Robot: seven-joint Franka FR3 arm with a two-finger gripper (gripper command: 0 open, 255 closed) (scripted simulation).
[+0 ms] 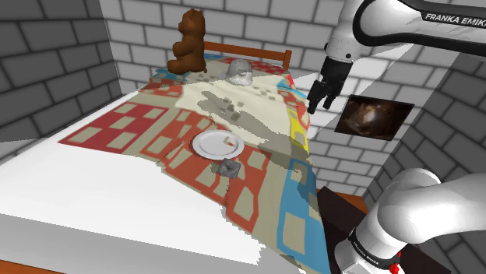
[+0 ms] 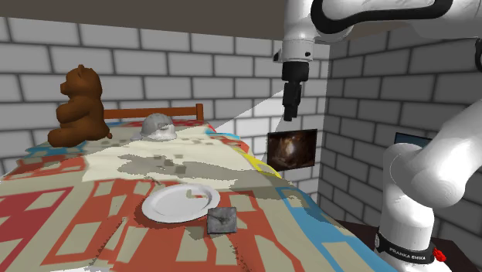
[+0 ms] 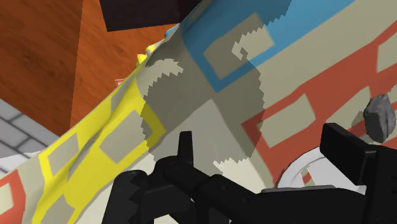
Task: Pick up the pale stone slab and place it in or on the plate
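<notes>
1. Closest to me: robot's white arm (image 1: 420, 206), its lower link curving up off the stand at the bedside.
2. Gripper (image 1: 317, 103) hangs high over the quilt's (image 1: 117, 128) yellow-and-blue border, well apart from the slab. Fingers (image 3: 184, 149) stand wide apart w/ nothing btwn them.
3. Slab (image 1: 229, 167) is a small grey lumpy piece, lying on the quilt just beside the plate (image 1: 204, 148), on the side nearer the foot of the bed. Can't tell if it touches the rim.
4. Plate is white and sits flat on the quilt, approx mid-bed.
5. Up by the headboard are a brown teddy bear (image 1: 189, 43) and a grey dome-shaped thing (image 1: 239, 72), both well clear of the work.
6. Step in hand, as I read it: the approach. Slab isn't picked up yet, so the placing is all still to do.
7. Next move calls for:
   - swinging the hand in over the slab and lowering it;
   - setting the open jaws either side of the slab w/o nudging the plate;
   - closing, lifting a little, then a short shift over onto the plate.
8. Risk, imo: the slab looks irregular, so it could twist or slip as the jaws close.
</notes>
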